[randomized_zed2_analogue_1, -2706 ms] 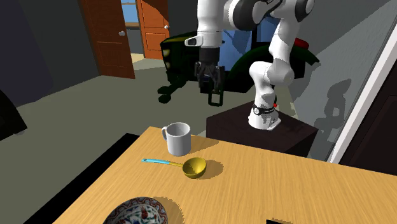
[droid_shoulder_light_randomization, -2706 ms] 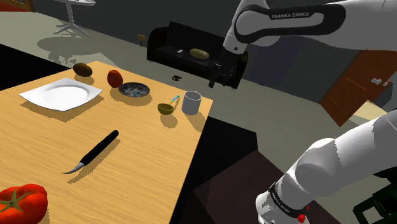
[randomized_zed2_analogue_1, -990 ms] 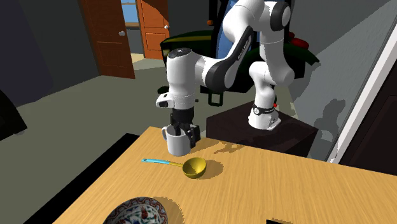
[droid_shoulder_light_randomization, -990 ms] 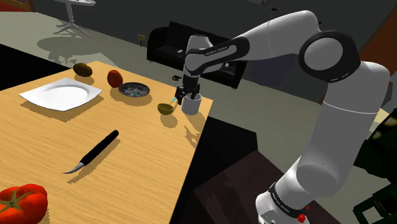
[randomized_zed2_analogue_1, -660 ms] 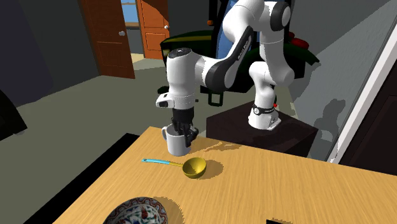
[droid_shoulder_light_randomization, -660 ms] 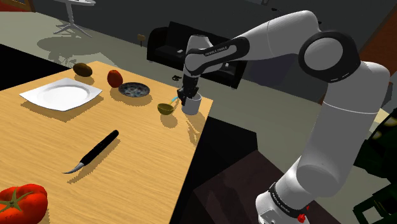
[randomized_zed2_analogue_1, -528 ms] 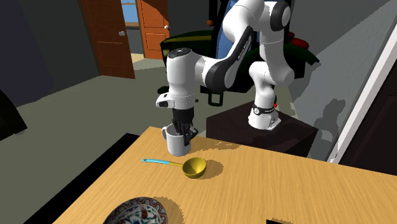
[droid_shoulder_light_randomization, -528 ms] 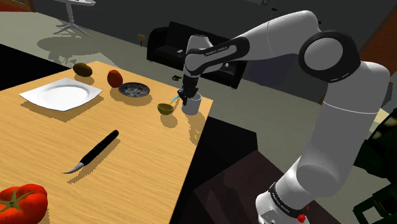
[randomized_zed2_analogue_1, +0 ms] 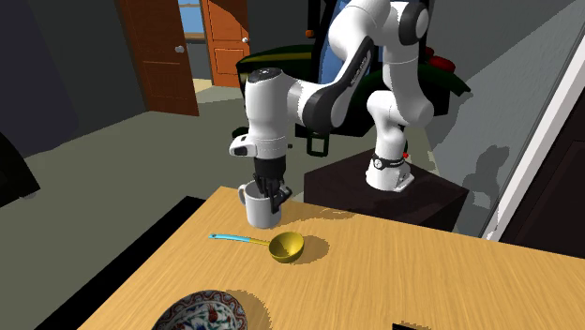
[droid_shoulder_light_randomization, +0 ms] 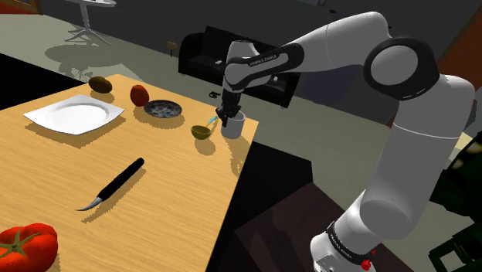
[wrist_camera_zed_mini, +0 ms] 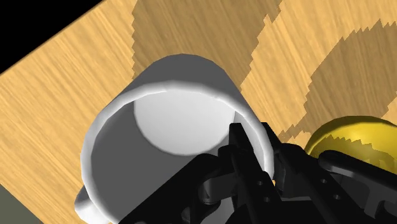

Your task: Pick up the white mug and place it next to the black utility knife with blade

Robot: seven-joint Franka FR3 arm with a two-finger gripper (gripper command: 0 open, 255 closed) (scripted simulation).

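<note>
The white mug (droid_shoulder_light_randomization: 232,127) stands near the wooden table's (droid_shoulder_light_randomization: 178,209) far right edge in the shoulder view. My gripper (droid_shoulder_light_randomization: 225,117) comes down on it from above and is shut on the mug's wall, one finger inside the rim and one outside. In the wrist view the mug (wrist_camera_zed_mini: 159,121) lies just ahead of the gripper (wrist_camera_zed_mini: 257,149), its handle on the side away from the fingers. In the second exterior view the gripper (randomized_zed2_analogue_1: 274,197) sits over the mug (randomized_zed2_analogue_1: 260,212). The black utility knife (droid_shoulder_light_randomization: 116,184) with a curved blade lies mid-table, well apart from the mug.
A yellow spoon (droid_shoulder_light_randomization: 202,131) lies right beside the mug. Further along are a patterned bowl (droid_shoulder_light_randomization: 163,109), a red fruit (droid_shoulder_light_randomization: 139,95), a brown fruit (droid_shoulder_light_randomization: 100,83) and a white plate (droid_shoulder_light_randomization: 73,114). A tomato (droid_shoulder_light_randomization: 27,246) sits at the near corner.
The fingers, open around the mug's wall a second ago, have shut on it. The hand has since risen very slightly; the mug has barely moved.
</note>
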